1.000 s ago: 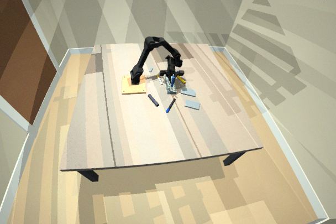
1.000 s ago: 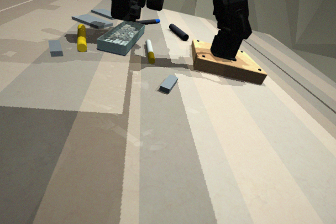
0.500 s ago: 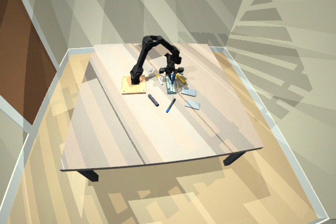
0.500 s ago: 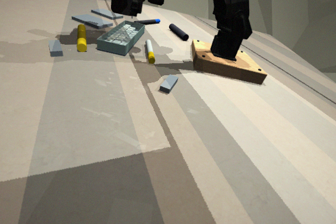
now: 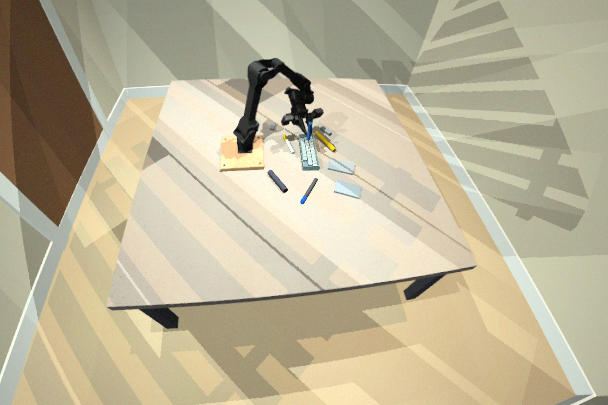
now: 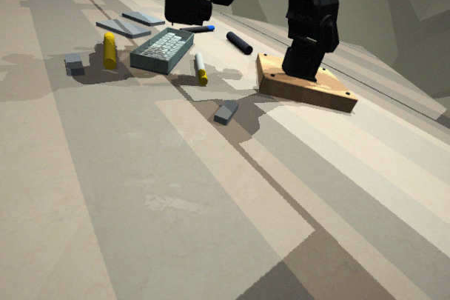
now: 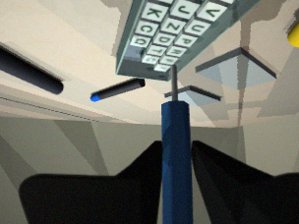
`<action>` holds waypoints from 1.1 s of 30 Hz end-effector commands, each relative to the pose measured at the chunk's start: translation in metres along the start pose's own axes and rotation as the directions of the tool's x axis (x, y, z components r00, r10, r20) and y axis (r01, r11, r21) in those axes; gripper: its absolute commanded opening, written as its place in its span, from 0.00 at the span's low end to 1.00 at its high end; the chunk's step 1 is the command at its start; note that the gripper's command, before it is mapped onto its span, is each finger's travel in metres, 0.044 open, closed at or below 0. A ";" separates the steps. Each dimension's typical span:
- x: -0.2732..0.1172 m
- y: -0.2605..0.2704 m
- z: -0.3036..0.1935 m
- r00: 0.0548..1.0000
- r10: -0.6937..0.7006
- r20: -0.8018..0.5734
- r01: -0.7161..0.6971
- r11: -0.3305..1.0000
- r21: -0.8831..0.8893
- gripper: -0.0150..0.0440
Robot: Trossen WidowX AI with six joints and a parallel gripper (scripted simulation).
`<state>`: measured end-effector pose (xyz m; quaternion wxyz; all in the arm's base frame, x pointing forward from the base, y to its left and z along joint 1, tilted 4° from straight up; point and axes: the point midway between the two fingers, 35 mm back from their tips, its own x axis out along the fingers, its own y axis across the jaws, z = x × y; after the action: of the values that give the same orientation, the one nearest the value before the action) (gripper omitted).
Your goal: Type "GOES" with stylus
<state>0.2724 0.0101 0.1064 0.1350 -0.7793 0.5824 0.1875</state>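
The grey-green keyboard (image 5: pixel 309 154) (image 6: pixel 148 61) (image 7: pixel 129 46) with white lettered keys lies on the desk to the right of the arm's base. My gripper (image 5: pixel 303 122) (image 7: pixel 176 147) hangs over its end nearest the arm and is shut on the blue stylus (image 5: pixel 309 128) (image 7: pixel 175 147), which stands upright between the fingers. In the wrist view the stylus's thin grey tip (image 7: pixel 173 79) points at the last row of keys by the keyboard's edge; I cannot tell whether it touches a key. In the exterior view the gripper's body hides the stylus.
Around the keyboard lie a dark pen with a blue end (image 5: pixel 309 191) (image 6: pixel 197 29) (image 7: pixel 118 89), a dark cylinder (image 5: pixel 277 181) (image 6: pixel 239 43), a yellow marker (image 5: pixel 325 141) (image 6: pixel 109 50), a white marker (image 5: pixel 289 144) (image 6: pixel 200 67), two flat grey plates (image 5: pixel 342 166) (image 5: pixel 348 189) and small grey blocks (image 6: pixel 74 63) (image 6: pixel 226 112). The arm stands on a wooden base (image 5: pixel 242 156) (image 6: pixel 307 90).
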 end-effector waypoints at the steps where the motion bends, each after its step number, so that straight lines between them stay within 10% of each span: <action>1: -0.016 0.002 0.004 0.997 -0.072 0.000 0.072 0.997 -0.039 0.25; 33: -0.018 0.007 0.043 0.987 -0.162 0.006 0.162 0.982 -0.092 0.25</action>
<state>0.2562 0.0434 0.0827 0.1212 -0.8290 0.5076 0.2011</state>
